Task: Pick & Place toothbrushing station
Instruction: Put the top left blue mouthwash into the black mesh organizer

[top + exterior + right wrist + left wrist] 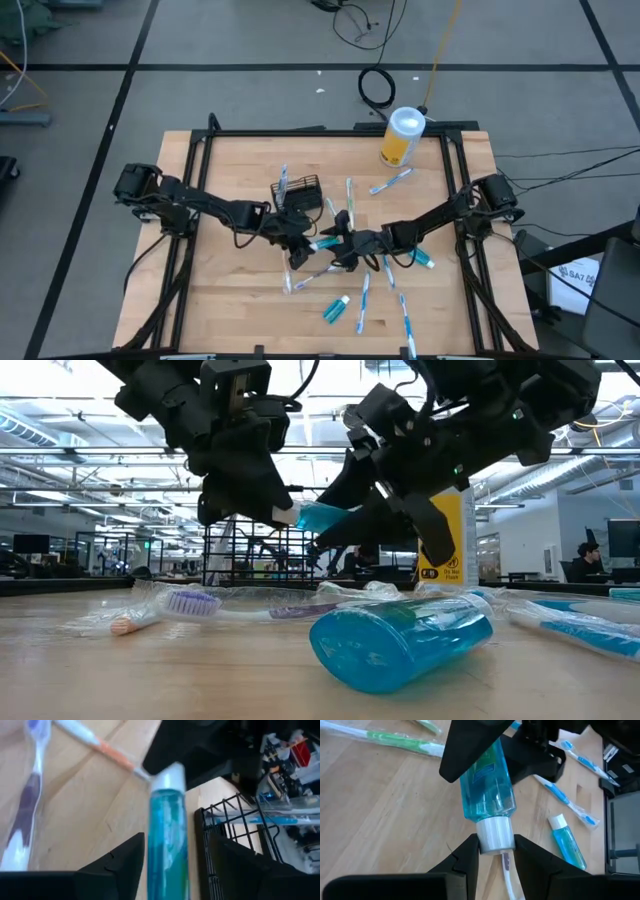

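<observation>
Left wrist view shows the left gripper point(495, 851) clamping the white cap of a clear teal mouthwash bottle point(487, 785). The right gripper point(172, 865) pinches the bottle's other end, beside the black wire-mesh caddy point(235, 830).

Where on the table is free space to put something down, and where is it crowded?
Bare wood lies along the table's left side, left of the black caddy, and in its near-left corner. It is crowded mid-table around both grippers and among the toothbrushes at the near right.

Both tools point(300, 243) point(345, 243) clamped, tip to tip
</observation>
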`<state>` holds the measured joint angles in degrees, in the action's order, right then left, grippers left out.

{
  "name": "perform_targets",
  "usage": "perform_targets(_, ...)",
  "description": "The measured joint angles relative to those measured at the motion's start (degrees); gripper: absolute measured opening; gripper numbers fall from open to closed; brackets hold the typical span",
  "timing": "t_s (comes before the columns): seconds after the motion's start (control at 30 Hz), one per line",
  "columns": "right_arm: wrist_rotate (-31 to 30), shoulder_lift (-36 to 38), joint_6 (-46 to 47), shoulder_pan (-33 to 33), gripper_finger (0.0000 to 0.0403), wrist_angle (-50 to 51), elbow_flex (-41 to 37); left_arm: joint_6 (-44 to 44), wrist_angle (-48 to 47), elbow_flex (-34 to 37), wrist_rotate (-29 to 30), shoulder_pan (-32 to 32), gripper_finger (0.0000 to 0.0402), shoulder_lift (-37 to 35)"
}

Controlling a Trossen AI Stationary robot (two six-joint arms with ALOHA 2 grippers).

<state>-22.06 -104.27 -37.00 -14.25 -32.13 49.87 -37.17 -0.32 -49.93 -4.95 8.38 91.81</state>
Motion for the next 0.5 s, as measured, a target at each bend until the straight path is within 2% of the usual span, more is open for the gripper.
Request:
perform_targets(0.3, -0.32, 0.00, 0.70, 0.01, 0.0128, 2.39, 0.00, -0.04, 0.06, 0.00, 0.02, -0.07, 0.0108, 0.00)
perform_targets(0.5, -0.32, 0.00, 1.81, -0.08, 0.0092, 2.36, 0.00, -1.04, 0.17, 0.00, 0.04, -0.07, 0.0108, 0.00)
